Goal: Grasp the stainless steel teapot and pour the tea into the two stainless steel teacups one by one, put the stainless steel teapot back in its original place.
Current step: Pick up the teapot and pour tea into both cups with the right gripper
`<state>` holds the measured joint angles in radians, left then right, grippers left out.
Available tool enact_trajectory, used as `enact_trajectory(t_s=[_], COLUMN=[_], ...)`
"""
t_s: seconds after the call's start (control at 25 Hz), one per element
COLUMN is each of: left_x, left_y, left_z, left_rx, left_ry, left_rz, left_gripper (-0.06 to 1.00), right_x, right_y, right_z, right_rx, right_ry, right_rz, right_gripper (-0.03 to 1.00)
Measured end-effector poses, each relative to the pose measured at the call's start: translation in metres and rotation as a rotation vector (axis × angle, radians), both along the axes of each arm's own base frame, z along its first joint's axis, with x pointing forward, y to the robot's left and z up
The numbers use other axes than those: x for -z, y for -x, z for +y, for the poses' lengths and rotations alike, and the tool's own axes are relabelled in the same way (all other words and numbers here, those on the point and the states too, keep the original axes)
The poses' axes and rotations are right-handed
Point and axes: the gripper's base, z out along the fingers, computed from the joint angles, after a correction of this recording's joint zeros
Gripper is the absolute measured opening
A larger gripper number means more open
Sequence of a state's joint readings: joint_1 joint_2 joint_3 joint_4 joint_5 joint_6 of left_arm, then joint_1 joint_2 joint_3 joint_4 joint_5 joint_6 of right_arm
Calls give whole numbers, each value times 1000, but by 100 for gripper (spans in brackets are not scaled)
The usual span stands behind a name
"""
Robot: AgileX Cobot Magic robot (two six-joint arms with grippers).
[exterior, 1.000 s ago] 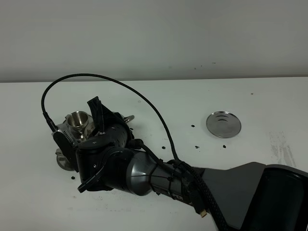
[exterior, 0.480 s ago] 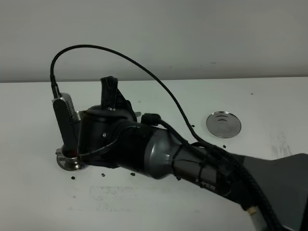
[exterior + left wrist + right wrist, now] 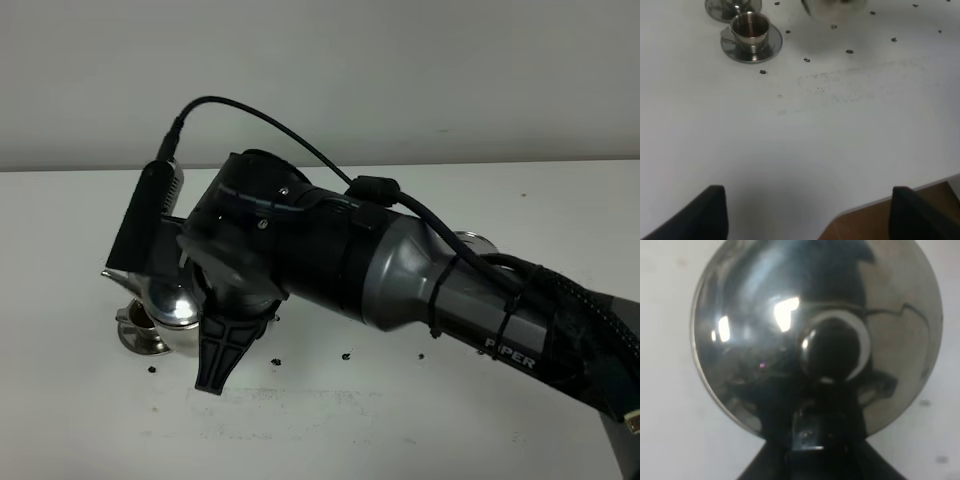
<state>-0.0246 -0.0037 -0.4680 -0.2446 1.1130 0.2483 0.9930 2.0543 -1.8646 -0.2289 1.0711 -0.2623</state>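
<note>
Marking read: "PIPER" (image 3: 515,352), the only wording I can make out from my station.
Carrier: the grey forearm casing of the right arm (image 3: 420,275), seen in the exterior high view.
Lettering: white capitals, running slantwise along the casing.
Wrist views: I read no text in either.

A robot test bench in a lab-like room is shown. A plain white tabletop (image 3: 560,230), dotted with small dark specks (image 3: 849,51), is backed by a bare pale grey wall (image 3: 420,60) and spanned by a black and grey jointed robot arm (image 3: 400,270) with a black cable (image 3: 372,186).
</note>
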Motion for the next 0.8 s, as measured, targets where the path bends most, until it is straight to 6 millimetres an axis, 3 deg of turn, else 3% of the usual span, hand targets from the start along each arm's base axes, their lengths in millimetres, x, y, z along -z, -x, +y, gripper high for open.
enact_trajectory(t_s=[0.4, 0.8], left_x=[0, 0], left_y=[0, 0], left_z=[0, 0], left_rx=[1, 1], left_ry=[-1, -1], left_rz=[0, 0], left_gripper=[64, 64], right_x=[55, 102], right_y=[-26, -35], right_z=[-23, -22], right_rx=[112, 155], right_ry=[-145, -116], right_rz=[121, 197], right_gripper=[21, 21])
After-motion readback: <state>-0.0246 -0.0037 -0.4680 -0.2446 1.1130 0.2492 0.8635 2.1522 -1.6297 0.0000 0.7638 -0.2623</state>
